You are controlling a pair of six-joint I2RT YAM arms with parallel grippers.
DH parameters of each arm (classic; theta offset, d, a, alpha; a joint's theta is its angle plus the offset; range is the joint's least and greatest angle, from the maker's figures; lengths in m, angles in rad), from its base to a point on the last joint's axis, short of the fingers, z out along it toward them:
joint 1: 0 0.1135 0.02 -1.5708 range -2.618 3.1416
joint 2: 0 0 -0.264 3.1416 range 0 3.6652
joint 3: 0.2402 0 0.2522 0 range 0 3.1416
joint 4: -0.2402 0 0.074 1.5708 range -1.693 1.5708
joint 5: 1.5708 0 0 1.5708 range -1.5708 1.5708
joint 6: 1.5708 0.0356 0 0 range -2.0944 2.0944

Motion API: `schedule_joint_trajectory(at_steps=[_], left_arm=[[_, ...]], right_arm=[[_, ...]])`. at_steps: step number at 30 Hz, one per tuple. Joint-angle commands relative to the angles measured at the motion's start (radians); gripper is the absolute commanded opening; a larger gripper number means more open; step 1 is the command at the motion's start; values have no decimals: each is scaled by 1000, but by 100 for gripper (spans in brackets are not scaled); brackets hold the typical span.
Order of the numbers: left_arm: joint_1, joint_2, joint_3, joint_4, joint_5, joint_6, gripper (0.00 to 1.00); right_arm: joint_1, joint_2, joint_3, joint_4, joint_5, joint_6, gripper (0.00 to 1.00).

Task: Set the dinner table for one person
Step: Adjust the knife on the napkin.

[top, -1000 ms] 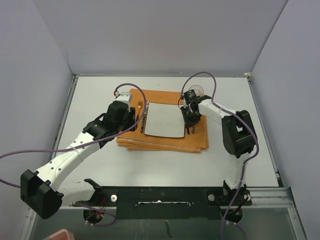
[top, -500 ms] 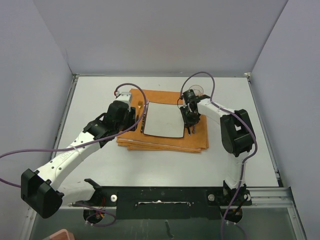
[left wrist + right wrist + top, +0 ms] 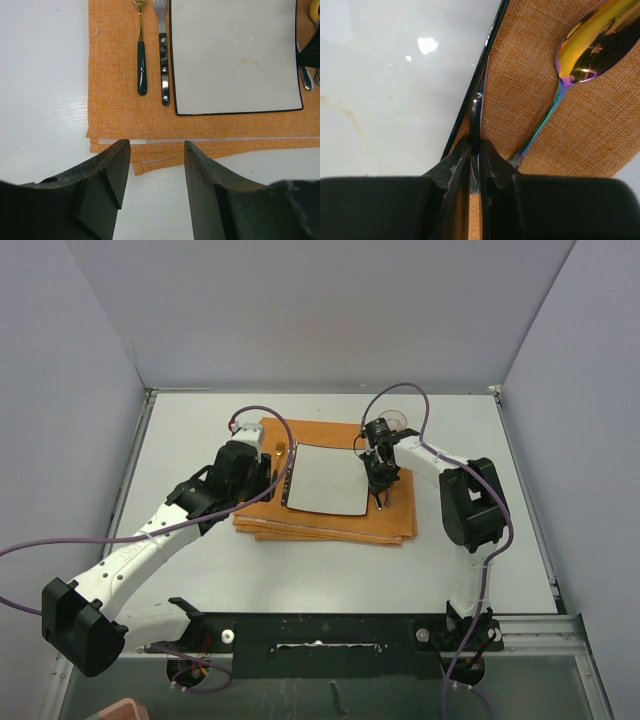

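- The dinner table [image 3: 190,440] is a flat, smooth, off-white rectangle with thin metal edging. It fills the floor of the grey-walled enclosure.
- An orange cloth mat [image 3: 115,100] of coarse woven fabric lies at mid-table, slightly nearer the far edge. Its folded layers show stepped along its near side.
- A square white plate [image 3: 235,55], glossy with a thin black rim and rounded corners, lies flat on the mat.
- Left of the plate you see 2 pieces side by side, parallel to its left rim. One is a fork [image 3: 164,70] with a black speckled, riveted handle, just beside the rim. The other is a green-handled utensil [image 3: 142,67] with a gold neck, further left.
- The left gripper [image 3: 155,145] hangs above the mat's left side. Its 2 dark fingers are partly open with nothing between them.
- The right gripper [image 3: 475,150] is at the plate's right rim. Its fingers are pinched together on a thin steel utensil [image 3: 476,107], seen edge-on along the black rim. You cannot tell what type it is.
- An iridescent spoon [image 3: 590,45], gold and purple, lies on the mat just right of that utensil, apart from it.
- The right gripper blocks most of the plate's right rim in the top view.
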Motion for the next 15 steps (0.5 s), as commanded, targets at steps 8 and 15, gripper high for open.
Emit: schedule_joint_trajectory(at_steps=[8,15], left_arm=[[5,0,58,40,-10,21,46],[5,4,57,45,-7,24,46]], right_arm=[[1,-19,16,13,81,64,0],[-8,-39,13,11,132,113,0]])
